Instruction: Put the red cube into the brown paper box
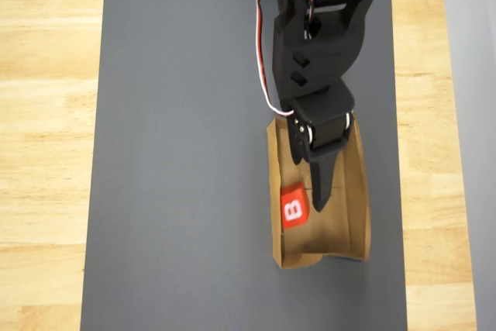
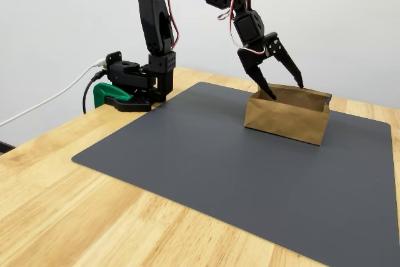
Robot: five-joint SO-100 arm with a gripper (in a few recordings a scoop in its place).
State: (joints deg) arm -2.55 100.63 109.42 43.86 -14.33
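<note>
The overhead view shows the red cube (image 1: 294,207) (white B up) lying inside the brown paper box (image 1: 357,199), whose wall hides it in the fixed view, where the fingers (image 2: 273,94) hang spread wide and empty.

Setting: I read this as a lab or test bench, not a home.
Surface: a pale wooden table (image 2: 94,217) with a grey mat (image 2: 237,173) laid on it.
Mounting: my black arm (image 2: 156,23) is fixed at the table edge by a green clamp (image 2: 106,95).
Wiring: white cable (image 2: 50,101) trailing off the edge.
Backdrop: plain white wall (image 2: 62,17).
</note>
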